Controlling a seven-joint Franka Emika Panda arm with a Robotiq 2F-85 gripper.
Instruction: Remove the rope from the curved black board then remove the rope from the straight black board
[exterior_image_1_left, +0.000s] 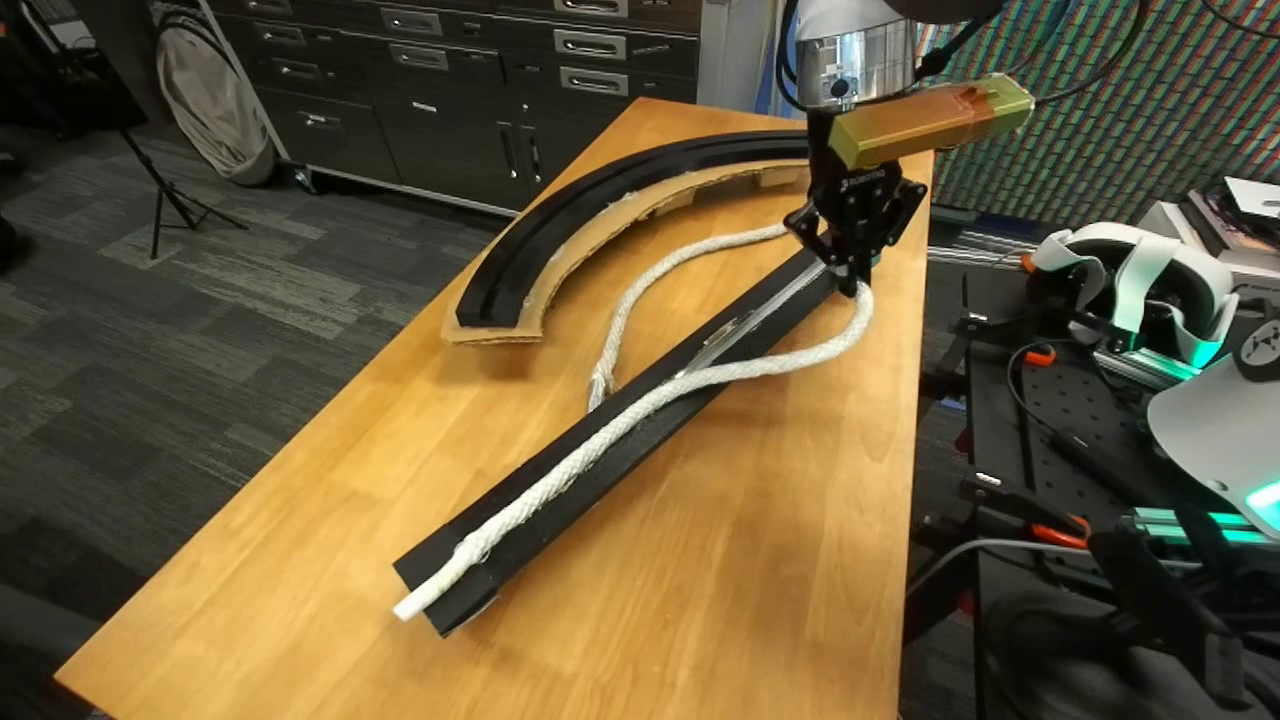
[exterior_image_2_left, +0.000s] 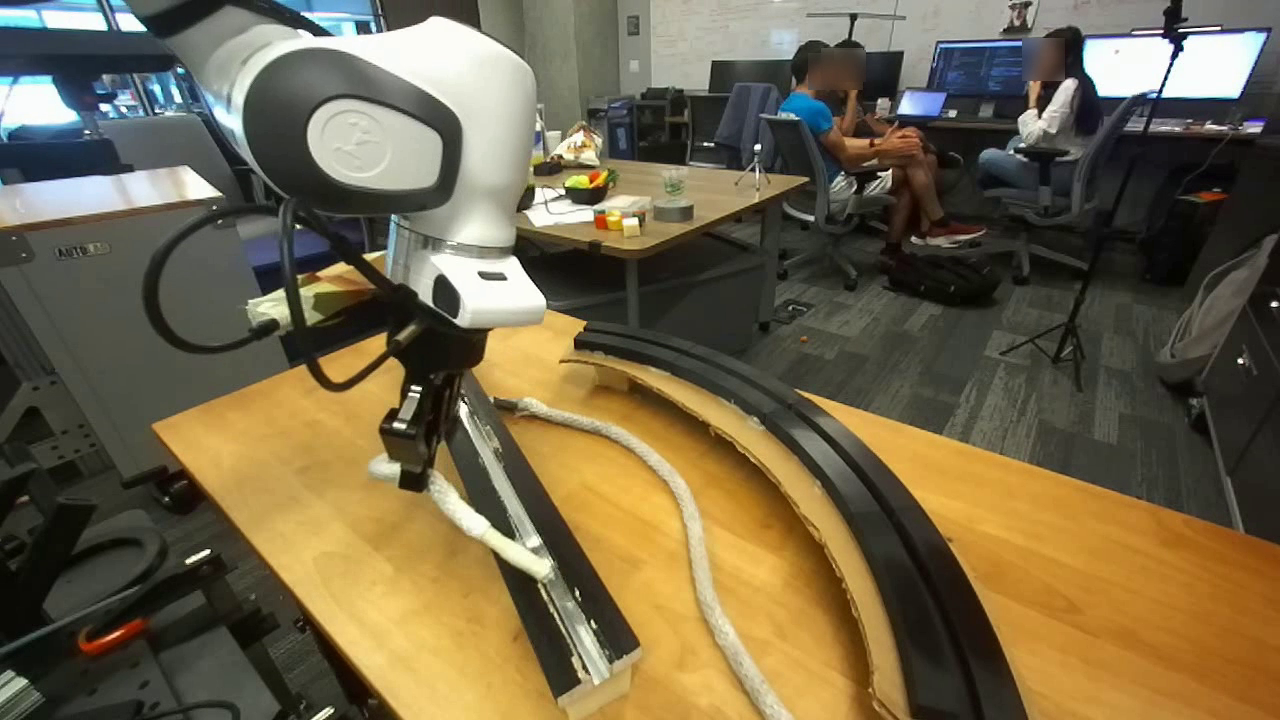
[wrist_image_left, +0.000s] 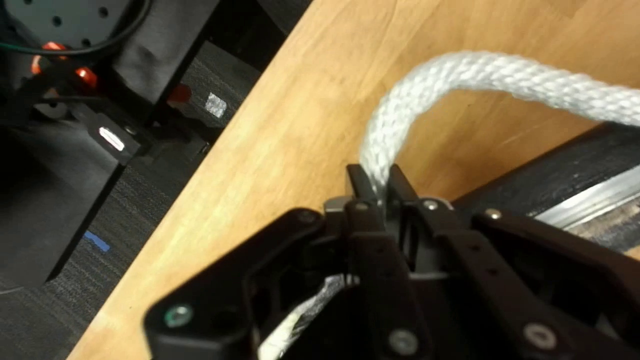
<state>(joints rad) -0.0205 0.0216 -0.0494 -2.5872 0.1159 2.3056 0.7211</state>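
Note:
A white rope (exterior_image_1_left: 530, 503) lies along the straight black board (exterior_image_1_left: 560, 513), then bows off its side to my gripper (exterior_image_1_left: 852, 284). The black fingers pinch this rope (wrist_image_left: 392, 122) in the wrist view, beside the straight board and above the table. Past the grip, in an exterior view, its smooth pale end slants down onto the groove of the straight board (exterior_image_2_left: 542, 520). The curved black board (exterior_image_2_left: 880, 520) stands apart, with a bare groove where visible. Another white rope (exterior_image_2_left: 690, 510) lies loose on the table between the two boards.
The wooden table (exterior_image_1_left: 780, 560) has its edge close beside the gripper. Beyond that edge is a dark equipment bench with a headset (exterior_image_1_left: 1140, 280). Cables (exterior_image_2_left: 290, 290) loop from the arm. A further table (exterior_image_2_left: 740, 190) and seated people are in the background.

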